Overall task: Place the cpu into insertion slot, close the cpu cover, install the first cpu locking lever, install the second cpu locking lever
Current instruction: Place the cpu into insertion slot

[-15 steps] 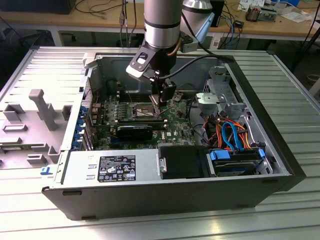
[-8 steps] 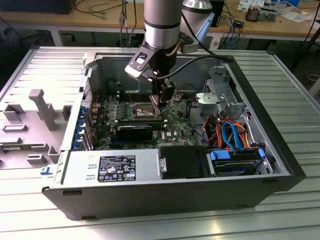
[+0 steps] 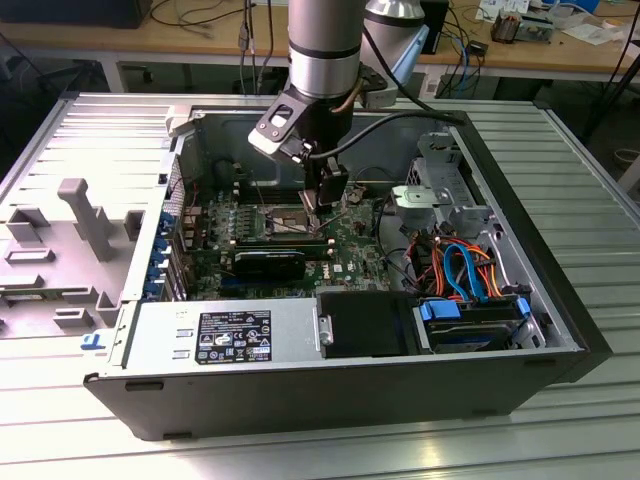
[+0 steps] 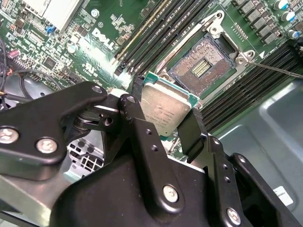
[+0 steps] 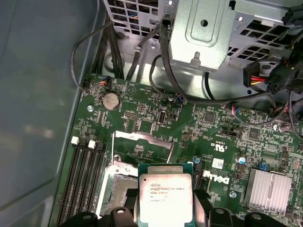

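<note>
I have the gripper (image 4: 160, 113) clamped on the cpu (image 4: 170, 106) by two opposite edges, hovering just beside the open insertion slot (image 4: 203, 66) — not seated yet. I judge the chip light, stiff and slick on its metal lid, with a fragile underside (an edge hold seems safest). The lid carries small printed lines and the motherboard (image 5: 189, 127) a white logo — neither read off here.

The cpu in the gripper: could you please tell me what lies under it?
The gripper holds the cpu above the green motherboard; the open insertion slot shows beside it in the second wrist view. The board straight beneath the chip is covered.
</note>
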